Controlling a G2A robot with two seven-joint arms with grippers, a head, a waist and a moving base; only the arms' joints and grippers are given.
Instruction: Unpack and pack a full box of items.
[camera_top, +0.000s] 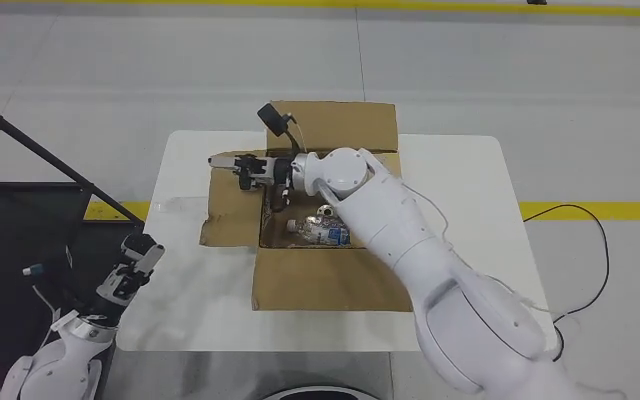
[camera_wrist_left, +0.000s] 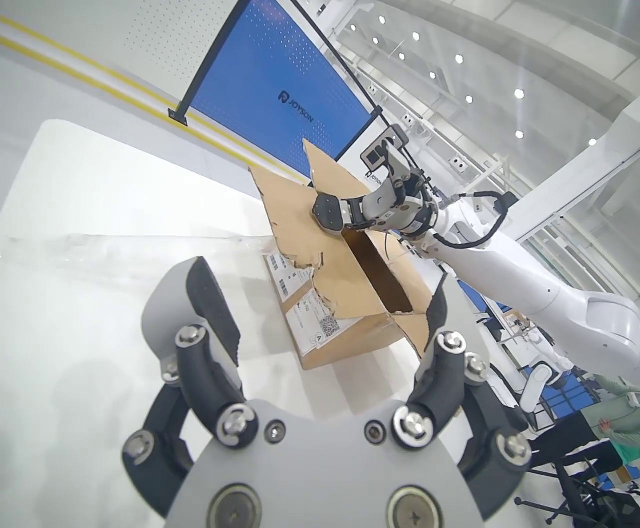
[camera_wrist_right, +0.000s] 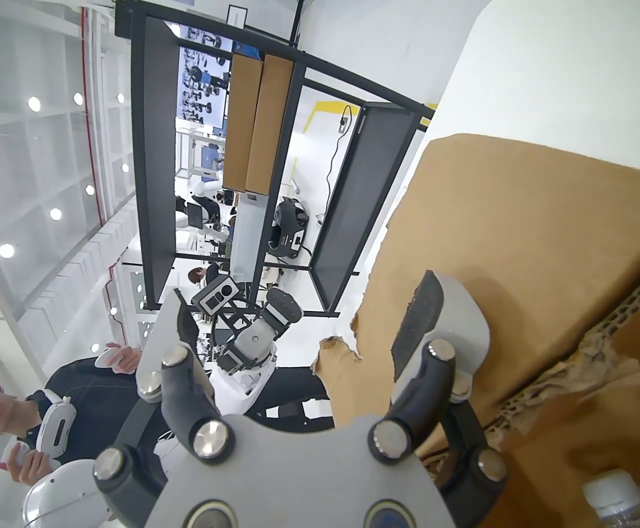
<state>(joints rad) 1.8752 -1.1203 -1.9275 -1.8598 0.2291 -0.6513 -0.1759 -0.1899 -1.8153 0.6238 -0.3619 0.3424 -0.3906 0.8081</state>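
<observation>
An open cardboard box (camera_top: 320, 280) stands in the middle of the white table (camera_top: 450, 180), its flaps spread out. Inside lie a clear plastic bottle (camera_top: 325, 234) and other small items; the bottle's cap (camera_wrist_right: 610, 495) points left. My right gripper (camera_top: 228, 166) is over the torn left flap (camera_top: 232, 205), open, with one finger (camera_wrist_right: 425, 320) resting on the cardboard (camera_wrist_right: 510, 240). From the left wrist view, the right gripper (camera_wrist_left: 332, 215) sits on the raised flap above the box (camera_wrist_left: 345, 300). My left gripper (camera_wrist_left: 325, 305) is open and holds nothing, off the table's near left corner (camera_top: 143, 252).
A thin black pole (camera_top: 60, 165) and a dark panel (camera_top: 40, 230) stand left of the table. Bare table surface lies left of the box (camera_top: 185, 290) and to its right (camera_top: 460, 220). A blue screen (camera_wrist_left: 280, 85) stands behind the table.
</observation>
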